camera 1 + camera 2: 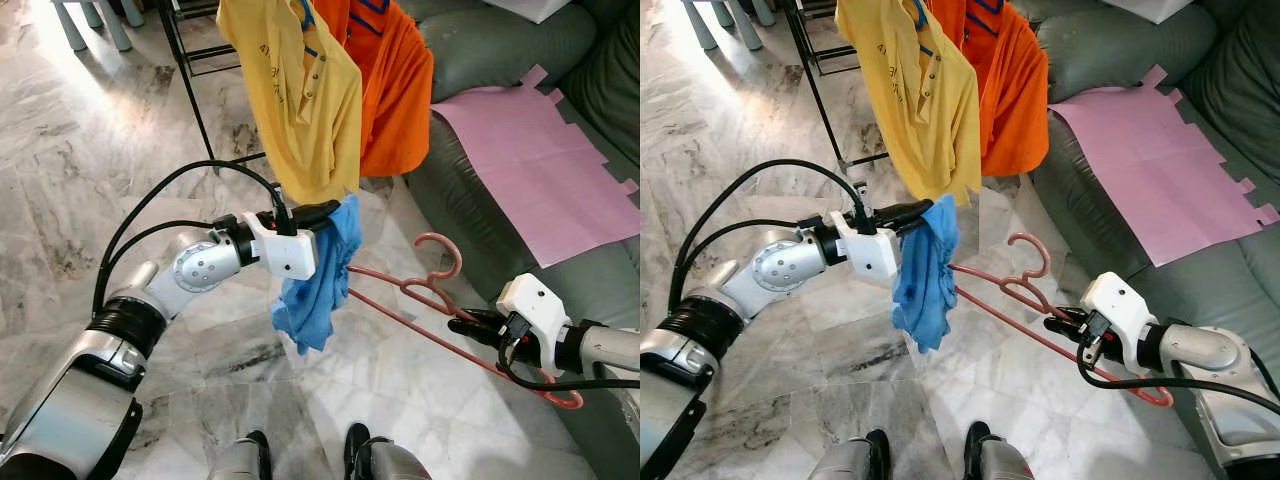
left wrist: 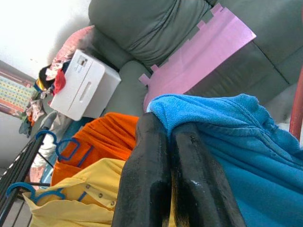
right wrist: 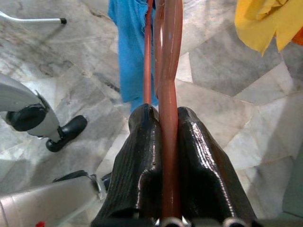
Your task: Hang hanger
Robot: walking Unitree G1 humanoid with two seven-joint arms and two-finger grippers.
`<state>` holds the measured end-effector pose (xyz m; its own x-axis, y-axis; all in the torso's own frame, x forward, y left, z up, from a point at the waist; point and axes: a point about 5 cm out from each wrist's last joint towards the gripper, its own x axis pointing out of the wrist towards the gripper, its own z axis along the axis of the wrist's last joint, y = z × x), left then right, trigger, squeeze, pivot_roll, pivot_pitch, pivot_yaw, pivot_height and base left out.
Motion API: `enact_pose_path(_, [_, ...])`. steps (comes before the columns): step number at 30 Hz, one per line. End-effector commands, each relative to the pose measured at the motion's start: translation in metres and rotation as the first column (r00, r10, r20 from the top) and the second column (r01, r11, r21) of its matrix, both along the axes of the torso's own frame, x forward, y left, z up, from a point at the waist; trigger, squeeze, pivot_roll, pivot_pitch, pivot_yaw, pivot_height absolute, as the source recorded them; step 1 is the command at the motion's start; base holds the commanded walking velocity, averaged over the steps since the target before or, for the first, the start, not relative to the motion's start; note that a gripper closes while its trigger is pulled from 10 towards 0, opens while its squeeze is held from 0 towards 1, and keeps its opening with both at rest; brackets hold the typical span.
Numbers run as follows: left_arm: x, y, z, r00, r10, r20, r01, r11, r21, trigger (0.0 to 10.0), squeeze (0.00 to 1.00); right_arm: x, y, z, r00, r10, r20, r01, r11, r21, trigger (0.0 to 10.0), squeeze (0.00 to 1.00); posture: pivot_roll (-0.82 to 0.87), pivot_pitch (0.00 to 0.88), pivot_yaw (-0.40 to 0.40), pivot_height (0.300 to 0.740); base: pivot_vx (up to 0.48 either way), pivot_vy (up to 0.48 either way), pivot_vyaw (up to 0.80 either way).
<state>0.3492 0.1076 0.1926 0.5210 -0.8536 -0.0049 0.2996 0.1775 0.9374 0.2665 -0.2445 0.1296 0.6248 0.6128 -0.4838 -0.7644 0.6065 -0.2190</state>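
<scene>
L gripper [image 1: 325, 213] up at mid-frame, black fingers [image 2: 161, 179] pressed together w/ a fold of the blue shirt [image 1: 315, 285] pinched at the tips; cloth hangs limp below it over the marble floor [image 1: 80, 180]. Just above, yellow polo [image 1: 300, 90] and orange shirt [image 1: 395, 85] hang on blue hangers [image 2: 57, 146] from a black rack [image 1: 195, 95], yellow hem touching the L gripper. Moving right: red hanger [image 1: 425, 300] runs from inside the blue shirt out toward the R side, hook curled up, near the grey sofa [image 1: 500, 50] edge. R gripper [image 1: 1055, 325] low on the right, fingers [image 3: 142, 165] clamped tight on the hanger's red wire. Pink sheet [image 1: 530, 160] lies flat on the sofa seat; white box [image 2: 83, 85] sits further back on the sofa. Robot's black feet [image 1: 305, 450] at bottom centre
</scene>
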Motion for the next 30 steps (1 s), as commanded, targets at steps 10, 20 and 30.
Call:
enact_pose_path(10, [-0.038, -0.052, 0.031, 0.958, -0.262, 0.116, 0.281, 0.94, -0.193, 10.0, 0.0, 0.01, 0.016, -0.026, 0.991, -0.133, -0.011, 0.134, 0.986, 0.103, 10.0, 0.0, -0.05, 0.262, 0.01, 0.74, 0.0, 0.0, 0.0])
enact_pose_path(20, [-0.046, -0.051, 0.014, 0.962, -0.272, 0.033, 0.273, 0.943, -0.189, 10.0, 0.0, 0.03, -0.001, -0.022, 0.942, -0.323, 0.093, 0.315, 0.945, 0.087, 10.0, 0.0, -0.04, 0.263, 0.012, 0.74, 0.0, 0.0, 0.0])
enact_pose_path(30, [0.007, 0.018, -0.018, 0.983, 0.166, -0.082, -0.164, 0.986, 0.028, 10.0, 0.0, 0.03, -0.018, 0.016, 0.954, -0.23, 0.193, 0.224, 0.973, 0.051, 10.0, 0.0, -0.06, 0.265, 0.014, 0.74, 0.0, 0.0, 0.0])
